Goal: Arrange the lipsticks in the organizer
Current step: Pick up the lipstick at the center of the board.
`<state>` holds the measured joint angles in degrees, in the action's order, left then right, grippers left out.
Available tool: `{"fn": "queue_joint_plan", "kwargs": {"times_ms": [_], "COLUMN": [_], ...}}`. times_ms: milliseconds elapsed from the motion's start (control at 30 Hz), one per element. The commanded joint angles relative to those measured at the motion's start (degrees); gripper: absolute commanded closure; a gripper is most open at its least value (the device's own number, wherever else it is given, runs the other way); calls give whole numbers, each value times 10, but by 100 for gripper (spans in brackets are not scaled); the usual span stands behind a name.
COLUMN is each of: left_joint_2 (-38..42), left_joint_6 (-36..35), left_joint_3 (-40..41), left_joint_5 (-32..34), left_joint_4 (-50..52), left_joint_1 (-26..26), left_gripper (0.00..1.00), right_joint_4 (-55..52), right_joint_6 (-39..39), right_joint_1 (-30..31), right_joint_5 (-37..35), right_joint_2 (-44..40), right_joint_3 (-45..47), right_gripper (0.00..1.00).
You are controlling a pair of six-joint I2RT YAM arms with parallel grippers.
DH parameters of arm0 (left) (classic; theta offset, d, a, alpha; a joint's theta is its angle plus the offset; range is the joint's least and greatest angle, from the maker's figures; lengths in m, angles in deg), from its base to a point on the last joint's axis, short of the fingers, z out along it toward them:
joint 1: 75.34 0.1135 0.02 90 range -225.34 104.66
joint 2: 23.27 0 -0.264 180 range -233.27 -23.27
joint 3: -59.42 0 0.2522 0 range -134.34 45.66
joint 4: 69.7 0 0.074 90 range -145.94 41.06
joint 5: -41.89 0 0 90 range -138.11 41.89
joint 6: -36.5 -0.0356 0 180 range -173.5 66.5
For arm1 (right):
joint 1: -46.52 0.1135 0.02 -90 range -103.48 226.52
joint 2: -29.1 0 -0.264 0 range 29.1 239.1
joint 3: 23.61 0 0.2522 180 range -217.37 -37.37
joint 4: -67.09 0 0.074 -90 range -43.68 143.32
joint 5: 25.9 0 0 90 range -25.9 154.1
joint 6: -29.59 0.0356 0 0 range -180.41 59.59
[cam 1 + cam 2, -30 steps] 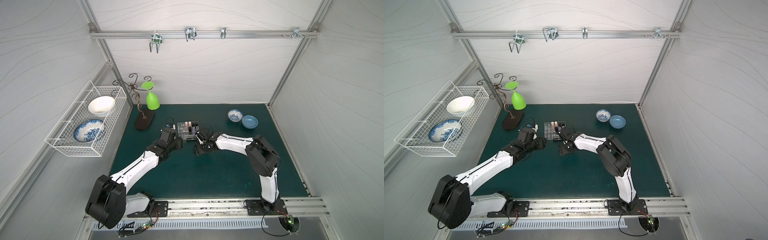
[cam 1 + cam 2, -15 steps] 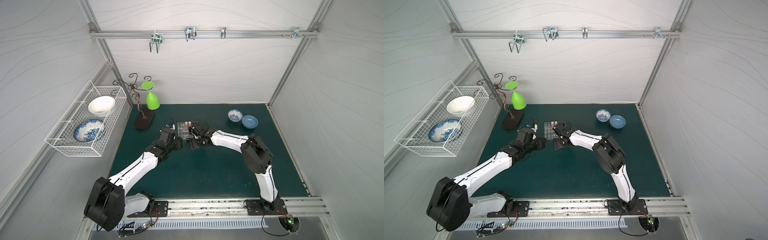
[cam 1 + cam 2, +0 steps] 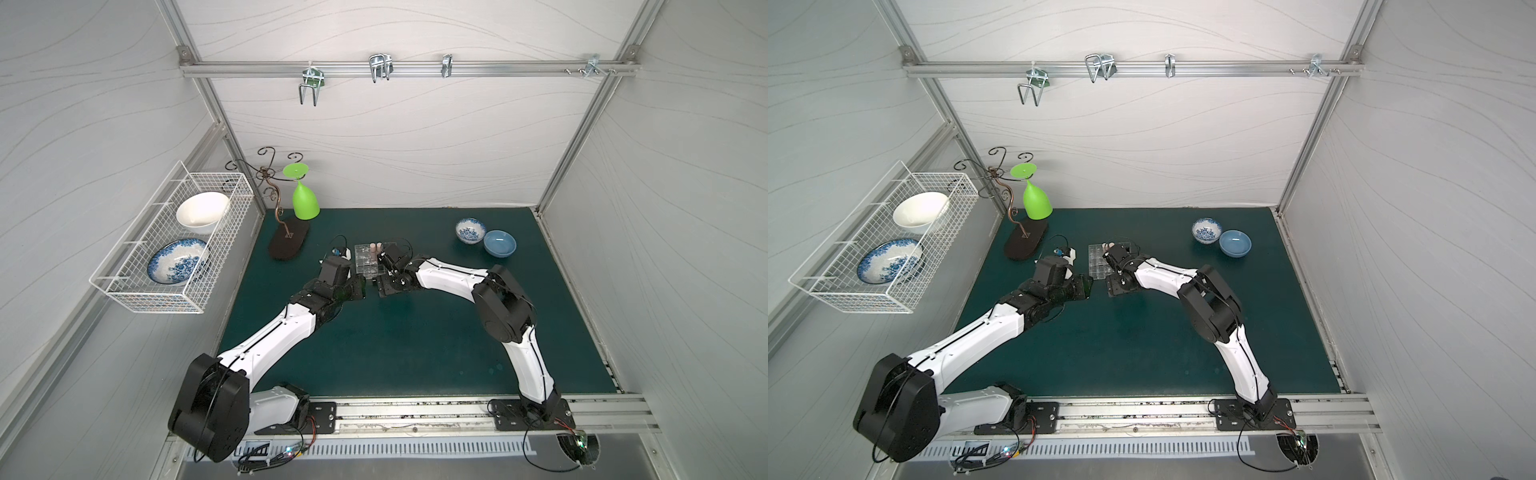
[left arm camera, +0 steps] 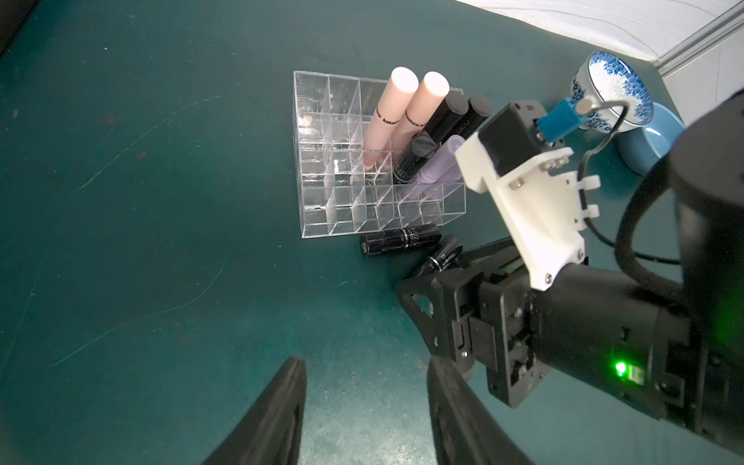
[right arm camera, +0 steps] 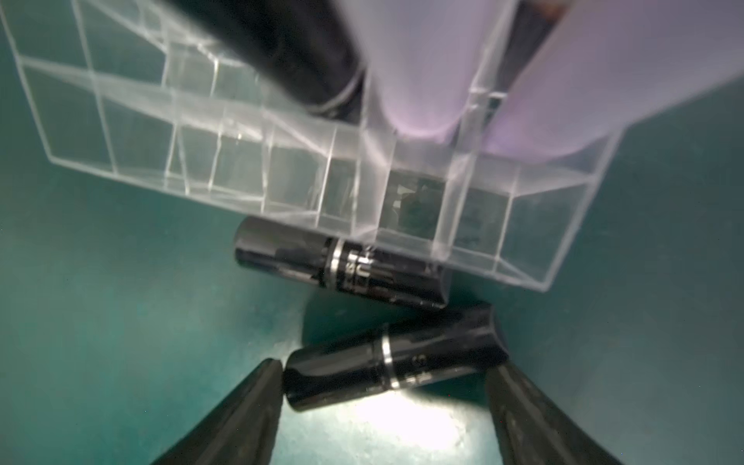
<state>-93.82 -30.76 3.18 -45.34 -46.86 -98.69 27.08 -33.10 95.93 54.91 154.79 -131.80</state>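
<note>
The left arm and right arm are white-shelled with black joints; the left end effector is black.

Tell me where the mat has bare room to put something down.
Free: the front mat between the arm bases, and the strip between organizer and patterned bowl. Crowded: in front of the organizer, where two black lipsticks lie by the right hand.

Two black lipsticks lie along the organizer's near wall; surrounding mat is open.
</note>
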Motion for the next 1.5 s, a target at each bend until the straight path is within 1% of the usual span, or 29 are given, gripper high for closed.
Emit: {"fn": "queue_joint_plan", "kwargs": {"times_ms": [0,200,700,800,867,1100,1333,1467], "left_joint_2": [-6,-13,-16,-15,-14,-9,-2,1], "left_joint_6": [-7,-7,-10,-11,-12,-10,-8,-7], "left_joint_3": [-1,-3,-3,-3,-2,-3,-2,-2], "left_joint_5": [-5,-12,-14,-12,-11,-13,-16,-15], "left_joint_4": [-23,-24,-20,-18,-17,-16,-14,-13], "left_joint_1": [2,2,2,2,2,2,2,2], "left_gripper": [47,48,49,49,49,50,50,50], "right_joint_4": [7,13,4,-1,-2,7,-3,-4], "right_joint_6": [15,25,38,37,37,45,48,47], "right_joint_1": [-4,-10,-12,-12,-12,-12,-14,-15], "right_joint_5": [-12,-23,-51,-51,-51,-62,-70,-69], "right_joint_2": [-4,-1,25,27,22,-29,-45,-53], "right_joint_3": [0,3,-14,-13,-3,69,95,108], "right_gripper": [14,13,20,24,29,41,48,53]}}
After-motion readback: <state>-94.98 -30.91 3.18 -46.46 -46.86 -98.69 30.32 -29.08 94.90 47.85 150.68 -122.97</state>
